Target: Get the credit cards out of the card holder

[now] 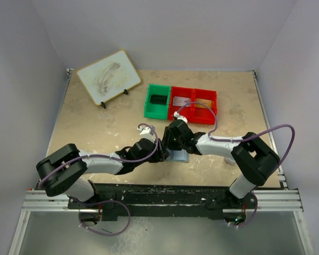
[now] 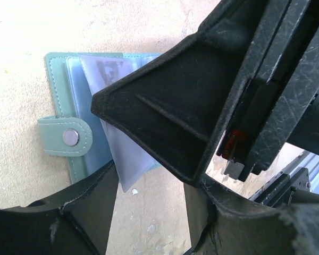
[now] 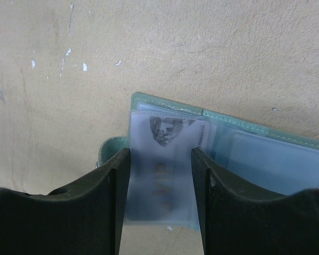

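**Right gripper** (image 3: 160,159): the fingers (image 3: 111,202) are spread apart. A clear sleeve (image 3: 159,196) of the card holder (image 3: 266,154) fills the gap between them, and its side edges run along their inner faces. Whether they squeeze it cannot be told. A card (image 3: 164,132) with a dark emblem shows through the sleeve.

**Left gripper** (image 2: 151,194): the fingers (image 2: 80,218) are apart, one to each side of the holder's near corner. One finger overlaps the holder's edge just beside the snap tab (image 2: 66,137). Contact cannot be told.

**Card holder:** it lies open and flat on the table (image 1: 95,127), inside face up.
- In the right wrist view the open spread runs crosswise, its long axis slightly tilted, and the sleeve's long axis is square to it.
- The snap tab sticks out from one short end, on the side of the left gripper.
- One sleeve is splayed at an angle from the stack.

**Clearance around the card holder:**
- Both grippers crowd it from above and from both sides.
- The table's near edge is near.
- Bare table lies beyond its far side.
- The green bin (image 1: 149,109) and the red bins (image 1: 194,98) stand well apart from it on the far side.
- A board (image 1: 107,77) on a stand is farther off, far-left.
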`<action>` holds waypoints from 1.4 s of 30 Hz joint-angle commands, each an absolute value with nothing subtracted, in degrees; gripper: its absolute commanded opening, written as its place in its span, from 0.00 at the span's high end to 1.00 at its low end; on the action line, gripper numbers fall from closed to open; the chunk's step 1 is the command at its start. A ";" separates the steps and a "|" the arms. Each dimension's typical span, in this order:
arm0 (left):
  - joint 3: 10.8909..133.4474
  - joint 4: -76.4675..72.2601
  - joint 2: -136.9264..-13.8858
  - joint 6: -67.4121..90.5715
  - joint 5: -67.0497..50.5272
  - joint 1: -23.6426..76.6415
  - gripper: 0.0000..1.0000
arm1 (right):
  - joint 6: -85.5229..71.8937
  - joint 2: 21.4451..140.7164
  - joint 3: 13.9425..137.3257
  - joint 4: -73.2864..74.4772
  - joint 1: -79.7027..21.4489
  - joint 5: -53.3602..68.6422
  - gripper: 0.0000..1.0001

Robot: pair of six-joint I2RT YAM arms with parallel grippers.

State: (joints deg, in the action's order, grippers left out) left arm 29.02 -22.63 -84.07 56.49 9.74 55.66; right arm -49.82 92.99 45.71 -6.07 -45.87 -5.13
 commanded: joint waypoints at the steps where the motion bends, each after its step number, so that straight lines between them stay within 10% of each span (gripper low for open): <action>1: 30.92 -27.55 -85.24 58.01 9.59 55.80 0.52 | -50.16 93.35 43.64 -2.01 -46.06 -4.50 0.48; 13: 34.28 -25.01 -88.42 56.29 10.83 55.87 0.79 | -49.07 86.62 44.24 -1.71 -44.99 -3.50 0.39; 42: 51.64 -18.86 -101.10 48.42 4.98 58.97 0.55 | -43.44 76.72 33.53 0.28 -23.22 -1.52 0.28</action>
State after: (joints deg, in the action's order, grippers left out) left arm 47.94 -21.43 -102.00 51.83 4.71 58.85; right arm -44.71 75.59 33.28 2.76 -24.01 -2.59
